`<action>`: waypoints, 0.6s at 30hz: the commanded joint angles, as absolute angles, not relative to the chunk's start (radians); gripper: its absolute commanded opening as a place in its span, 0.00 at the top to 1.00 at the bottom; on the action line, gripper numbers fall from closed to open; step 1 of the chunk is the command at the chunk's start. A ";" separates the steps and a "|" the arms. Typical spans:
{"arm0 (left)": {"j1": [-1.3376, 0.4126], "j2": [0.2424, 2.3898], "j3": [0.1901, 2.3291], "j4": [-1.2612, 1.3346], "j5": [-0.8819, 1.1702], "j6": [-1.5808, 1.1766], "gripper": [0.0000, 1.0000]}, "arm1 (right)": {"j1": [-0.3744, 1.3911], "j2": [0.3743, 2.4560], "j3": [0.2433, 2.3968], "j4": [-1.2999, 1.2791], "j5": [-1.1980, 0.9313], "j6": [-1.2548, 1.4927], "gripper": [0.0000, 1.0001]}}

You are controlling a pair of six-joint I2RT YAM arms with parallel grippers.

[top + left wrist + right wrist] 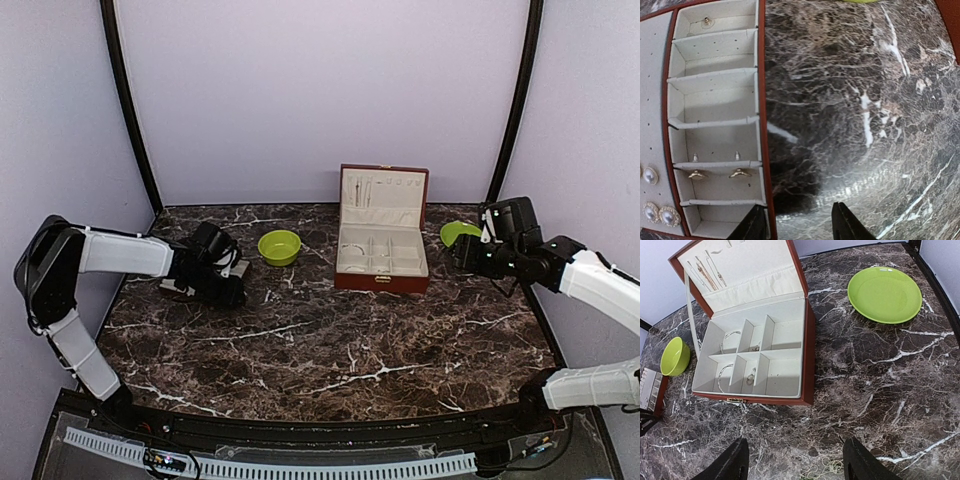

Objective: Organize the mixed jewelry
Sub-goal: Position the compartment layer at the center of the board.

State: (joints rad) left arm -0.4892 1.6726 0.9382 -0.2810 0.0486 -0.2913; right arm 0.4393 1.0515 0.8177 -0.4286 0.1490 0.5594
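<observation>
Inside the open red-brown box [807, 340], thin silvery bangles [721, 376] and a small ring [751, 376] lie in cream compartments, and chains [707, 274] hang in its lid. A fine pale chain [832, 470] rests on the marble between the spread fingers of my right gripper [796, 467], which is open and holds nothing. My left gripper [800, 227] is open too, one finger [752, 225] over the rim of a small earring tray [762, 100]. That tray holds gold studs [740, 173] and pearl earrings [660, 214].
A lime-green bowl [279, 247] sits left of the box [382, 250]. A lime-green plate [884, 294] lies to the box's right, near the table's right edge. The small tray [178, 287] is at the far left under the left gripper [222, 285]. Purple walls enclose the table.
</observation>
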 commanded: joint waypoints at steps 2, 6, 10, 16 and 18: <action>-0.581 1.704 0.959 -0.288 0.079 -0.316 0.53 | 0.442 1.028 0.801 -0.429 0.180 0.564 0.35; -0.667 1.719 0.963 -0.267 0.088 -0.359 0.53 | 0.442 1.030 0.799 -0.425 0.181 0.564 0.34; -0.774 1.736 0.971 -0.239 0.063 -0.427 0.53 | 0.442 1.036 0.801 -0.422 0.179 0.569 0.34; -0.923 1.764 0.988 -0.196 0.019 -0.556 0.53 | 0.442 1.032 0.805 -0.429 0.183 0.569 0.34; -0.962 1.769 0.991 -0.173 0.016 -0.601 0.53 | 0.443 1.031 0.807 -0.435 0.187 0.567 0.34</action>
State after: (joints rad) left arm -0.8917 1.7405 0.9844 -0.1844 0.0063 -0.4793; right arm 0.4393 1.0424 0.8104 -0.4351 0.1619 0.5606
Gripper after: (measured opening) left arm 0.469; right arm 0.659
